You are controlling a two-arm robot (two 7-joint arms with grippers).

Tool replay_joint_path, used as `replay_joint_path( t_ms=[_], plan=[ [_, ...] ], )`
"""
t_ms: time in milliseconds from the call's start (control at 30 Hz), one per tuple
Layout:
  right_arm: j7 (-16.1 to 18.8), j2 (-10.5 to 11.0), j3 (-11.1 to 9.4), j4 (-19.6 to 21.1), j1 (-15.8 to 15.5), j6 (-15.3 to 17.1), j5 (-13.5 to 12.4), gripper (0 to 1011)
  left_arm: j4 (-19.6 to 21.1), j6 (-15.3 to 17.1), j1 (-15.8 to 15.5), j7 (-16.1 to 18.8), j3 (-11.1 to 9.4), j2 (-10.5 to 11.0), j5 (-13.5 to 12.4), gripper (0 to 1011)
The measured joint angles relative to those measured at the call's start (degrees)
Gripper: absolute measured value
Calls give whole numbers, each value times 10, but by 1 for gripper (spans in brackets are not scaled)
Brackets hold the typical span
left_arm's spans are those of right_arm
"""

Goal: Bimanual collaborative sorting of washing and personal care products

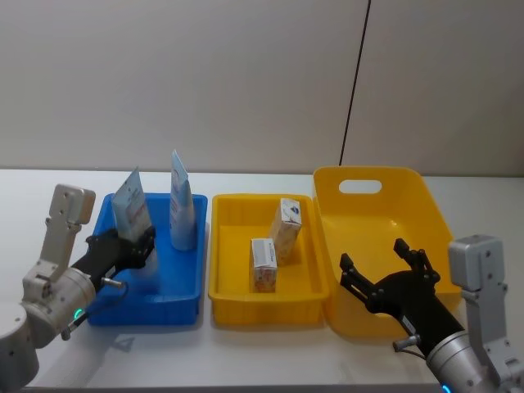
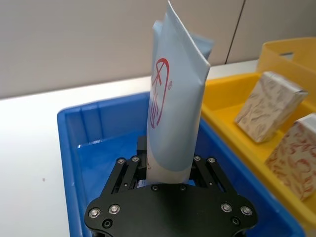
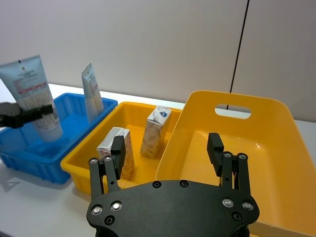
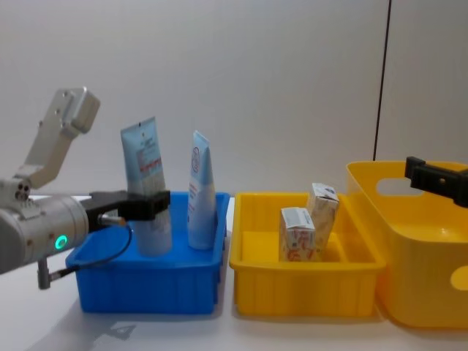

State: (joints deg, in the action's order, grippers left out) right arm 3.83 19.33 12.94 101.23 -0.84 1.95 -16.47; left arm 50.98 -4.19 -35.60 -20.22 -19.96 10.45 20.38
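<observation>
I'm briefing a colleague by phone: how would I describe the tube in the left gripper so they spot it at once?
Find the blue bin on the robot's left, beside the shallow yellow bin. Two blue-and-white tubes rise from it; this tube is the one farther left, clamped near its base by the left gripper. It carries a red circle logo, while the other tube stands free.

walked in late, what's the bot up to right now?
The left gripper is shut on a tube with a red circle logo, holding it upright in the blue bin beside a second tube standing there. I can't tell whether the held tube touches the floor. Two cartons stand in the yellow tray. The right gripper hovers open by the front of the large yellow bin, holding nothing.
</observation>
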Motion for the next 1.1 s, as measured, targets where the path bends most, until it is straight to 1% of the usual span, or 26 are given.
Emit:
replay_joint_path(
  t_ms=[67,133,167,267,300,467,500,667,767,800,1100],
  plan=[
    [0,0,0,0,0,0,0,1002,5,-1,1,-2,0,1,0,380],
    [0,0,0,0,0,0,0,1002,23,-4,5,-14,1,6,1,363],
    [0,0,0,0,0,0,0,1002,23,-4,5,-14,1,6,1,360],
    [0,0,0,0,0,0,0,1002,45,-7,7,-33,2,11,7,352],
    [0,0,0,0,0,0,0,1002,45,-7,7,-33,2,11,7,352],
    [0,0,0,0,0,0,0,1002,68,-9,8,-69,1,16,22,348],
    [0,0,0,0,0,0,0,1002,68,-9,8,-69,1,16,22,348],
    [0,0,0,0,0,0,0,1002,81,-9,5,-112,-3,17,42,348],
    [0,0,0,0,0,0,0,1002,83,-9,3,-128,-5,16,50,348],
    [0,0,0,0,0,0,0,1002,83,-9,3,-131,-6,16,52,348],
    [0,0,0,0,0,0,0,1002,78,-7,-12,-200,-17,6,85,348]
  ],
)
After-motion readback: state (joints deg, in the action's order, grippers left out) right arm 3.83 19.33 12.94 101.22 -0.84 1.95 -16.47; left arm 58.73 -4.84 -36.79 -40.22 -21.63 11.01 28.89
